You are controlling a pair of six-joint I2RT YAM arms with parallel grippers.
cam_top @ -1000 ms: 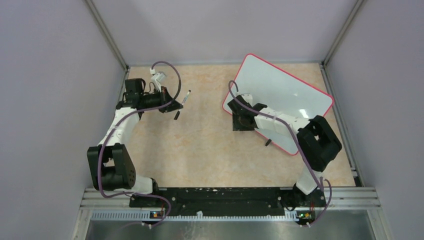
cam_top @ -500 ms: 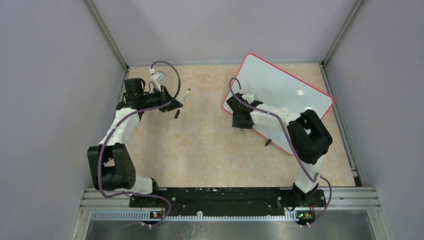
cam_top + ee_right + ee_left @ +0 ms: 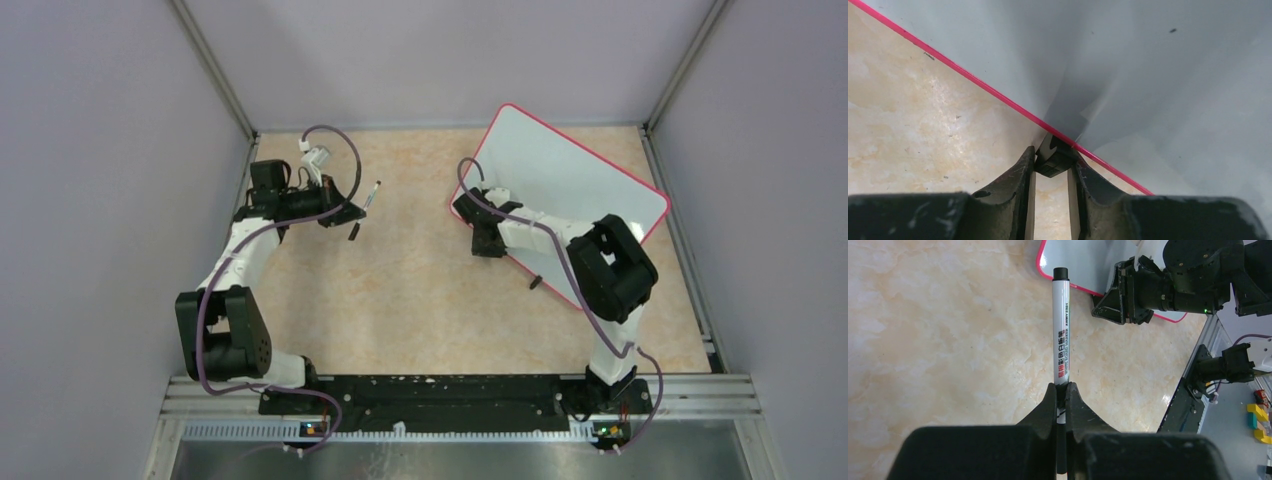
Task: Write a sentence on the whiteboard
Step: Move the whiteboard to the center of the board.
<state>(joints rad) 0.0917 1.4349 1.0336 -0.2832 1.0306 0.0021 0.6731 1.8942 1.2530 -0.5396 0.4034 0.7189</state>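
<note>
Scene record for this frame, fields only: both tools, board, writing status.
left tool: shut on white marker pen with black end, held off to the left, apart from the board
right tool: fingers closed on small black clip at the board's rim
board: large white rectangular whiteboard with pink-red rim, lying skewed at the far right of the beige marbled table
writing: none visible
</note>
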